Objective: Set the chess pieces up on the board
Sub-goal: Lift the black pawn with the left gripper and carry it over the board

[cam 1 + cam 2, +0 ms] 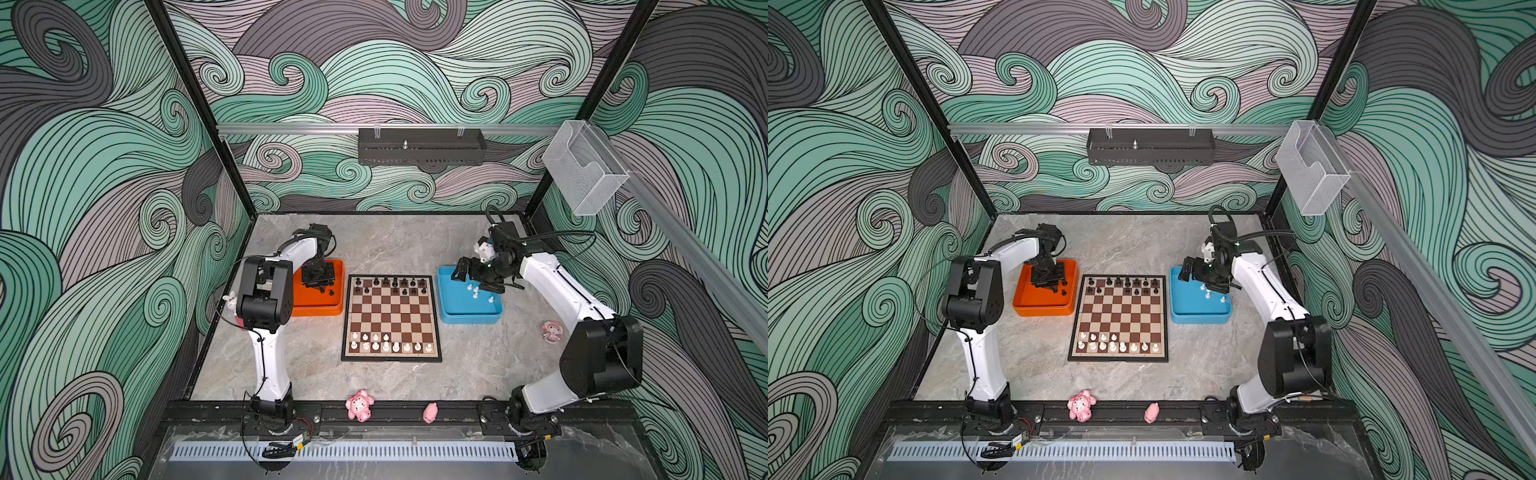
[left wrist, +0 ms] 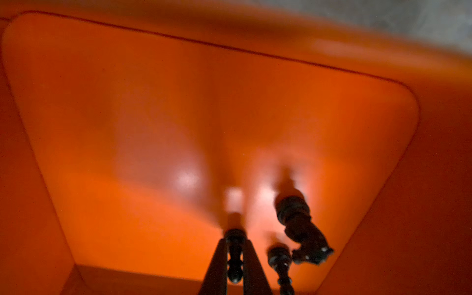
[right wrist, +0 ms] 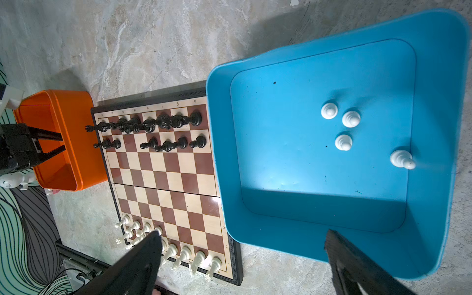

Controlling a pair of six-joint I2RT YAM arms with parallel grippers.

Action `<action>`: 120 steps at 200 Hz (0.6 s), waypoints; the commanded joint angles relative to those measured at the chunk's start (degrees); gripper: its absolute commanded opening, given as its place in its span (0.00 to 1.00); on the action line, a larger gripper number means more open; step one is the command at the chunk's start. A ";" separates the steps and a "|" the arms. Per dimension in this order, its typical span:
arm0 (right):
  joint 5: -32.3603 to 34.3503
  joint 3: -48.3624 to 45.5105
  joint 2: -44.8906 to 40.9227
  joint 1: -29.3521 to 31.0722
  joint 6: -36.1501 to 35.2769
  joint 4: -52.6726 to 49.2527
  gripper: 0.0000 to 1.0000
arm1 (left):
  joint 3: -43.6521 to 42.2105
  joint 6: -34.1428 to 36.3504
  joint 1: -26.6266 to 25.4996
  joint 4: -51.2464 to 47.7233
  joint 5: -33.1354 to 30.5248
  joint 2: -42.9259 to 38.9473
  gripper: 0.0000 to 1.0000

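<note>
The board [image 1: 390, 320] lies mid-table, also seen in the right wrist view [image 3: 163, 176]. Black chess pieces [image 1: 390, 284] fill much of its two far rows and white ones [image 1: 386, 344] its near rows. My left gripper [image 2: 235, 265] is down inside the orange tray [image 1: 318, 309], shut on a small black piece [image 2: 234, 252]. A black knight [image 2: 304, 229] and another black piece [image 2: 279, 258] stand close beside it. My right gripper [image 3: 243, 233] hangs open over the blue tray [image 3: 255, 229], with nothing between its fingers. Several white pieces [image 3: 343, 142] stand on that tray's floor.
Pink figurines sit on the front rail [image 1: 359, 405] [image 1: 430, 412] and by the right arm [image 1: 552, 331]. A white figurine [image 1: 230, 301] stands behind the left arm. The orange tray [image 1: 1044, 307] and blue tray [image 1: 1200, 316] flank the board closely.
</note>
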 commanded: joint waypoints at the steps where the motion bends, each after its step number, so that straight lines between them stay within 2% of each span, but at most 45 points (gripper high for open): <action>1: -0.53 -0.64 0.35 -0.48 -0.62 0.18 0.99 | 0.85 0.18 -0.49 -1.88 -1.25 0.12 0.12; 120: -0.96 -0.61 -0.38 -0.54 -0.62 0.13 0.99 | 3.53 0.96 -1.20 -7.93 -2.97 -4.87 0.10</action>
